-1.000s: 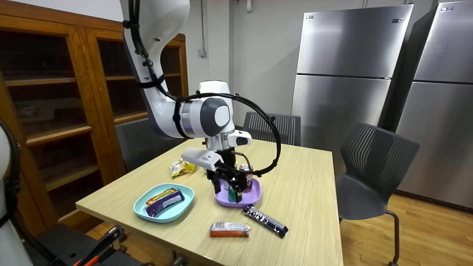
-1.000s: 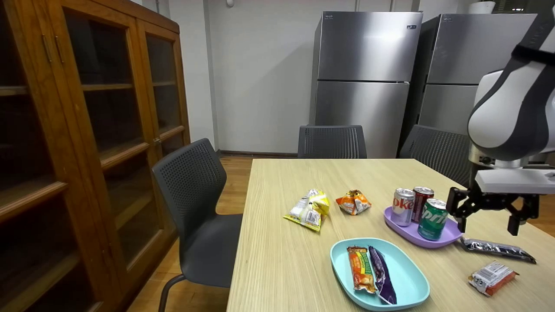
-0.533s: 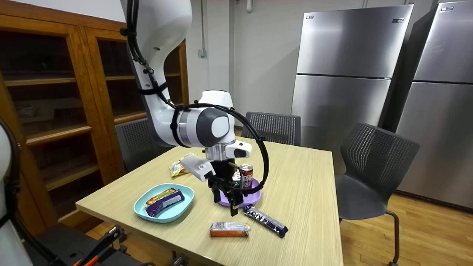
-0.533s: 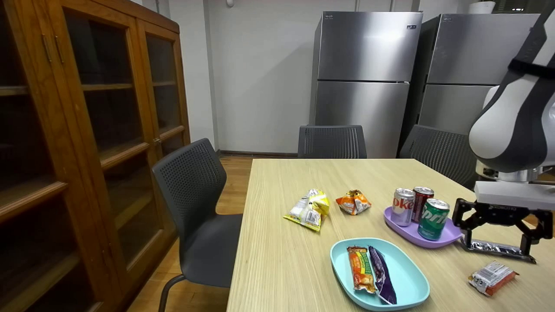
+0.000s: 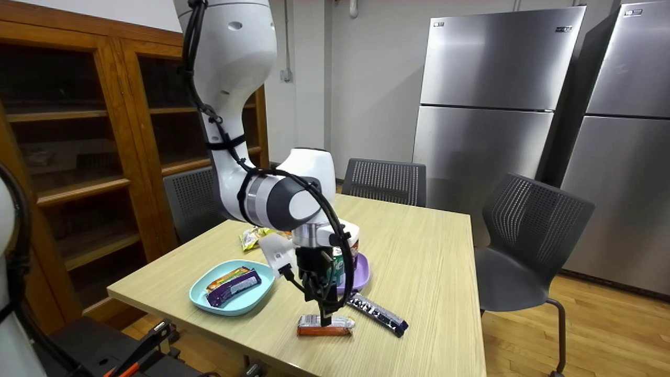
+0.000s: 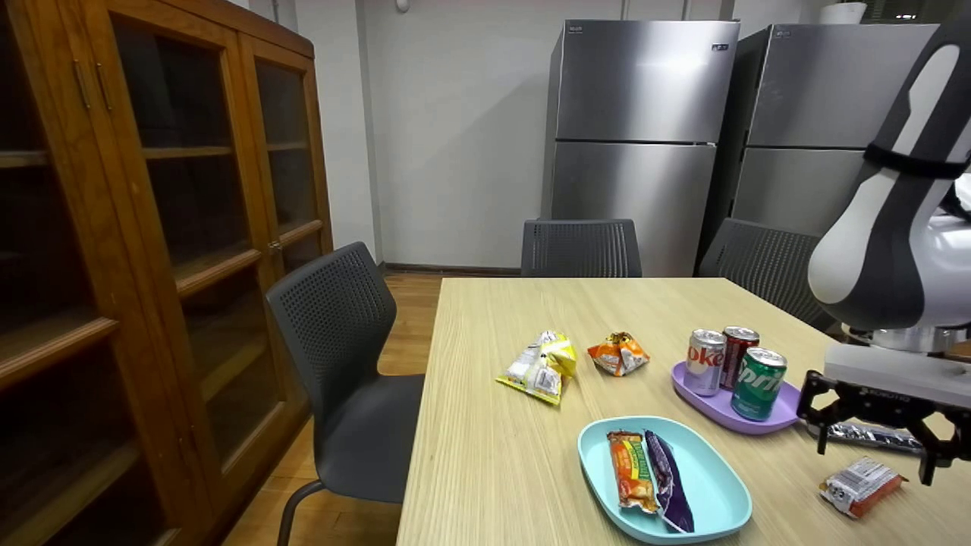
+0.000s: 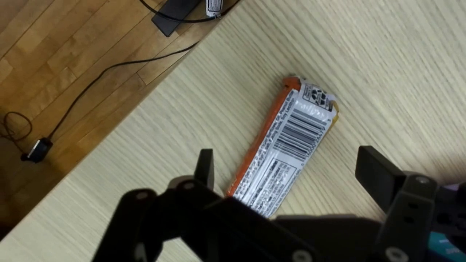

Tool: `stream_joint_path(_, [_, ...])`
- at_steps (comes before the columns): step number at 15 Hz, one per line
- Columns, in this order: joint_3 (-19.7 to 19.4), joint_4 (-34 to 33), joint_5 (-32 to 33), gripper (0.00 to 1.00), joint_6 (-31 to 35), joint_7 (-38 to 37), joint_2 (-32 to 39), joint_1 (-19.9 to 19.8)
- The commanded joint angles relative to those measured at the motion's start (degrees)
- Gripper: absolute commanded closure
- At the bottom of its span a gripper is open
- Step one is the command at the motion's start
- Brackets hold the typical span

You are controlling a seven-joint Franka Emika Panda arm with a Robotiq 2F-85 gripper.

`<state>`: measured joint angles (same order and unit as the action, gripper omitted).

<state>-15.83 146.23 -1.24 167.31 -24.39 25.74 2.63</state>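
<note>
Gripper (image 7: pixel 285 163), jaws apart, over orange-and-white wrapped bar (image 7: pixel 284 145): we should square jaws across bar's slanted length, centre gap, lower straight, close gently

Steel fridges (image 6: pixel 633 159) and a wooden cabinet (image 6: pixel 136 243) near a pale table (image 5: pixel 429 256)

In both exterior views the two fridges stand side by side, each with a door above and a door below; bright glare lies on one upper door; in an exterior view a white pot (image 6: pixel 843 13) shows above a fridge top; the cabinet has glass doors, with shelves behind them and a dark inside; the wall (image 6: pixel 455 144) is plain and pale, shaded by a slanting shadow (image 6: pixel 516 167), with a dark baseboard (image 6: pixel 455 271) along its foot; a small box (image 5: pixel 286 75) is fixed to a wall; the floor (image 5: pixel 623 324) is honey-coloured wooden boards; dark grey chairs (image 5: pixel 539 230) with perforated backs stand at the table's sides.
</note>
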Motion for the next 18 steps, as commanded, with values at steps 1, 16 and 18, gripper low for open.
stream_joint_path(1, [3.01,-0.08,-5.12,0.0,3.22,1.14,1.74,-2.18])
stream_joint_path(16, [6.43,-2.39,-11.99,0.25,9.2,2.68,7.17,-5.8])
stream_joint_path(18, [6.33,-2.54,-11.92,0.34,9.96,2.68,7.33,-5.46])
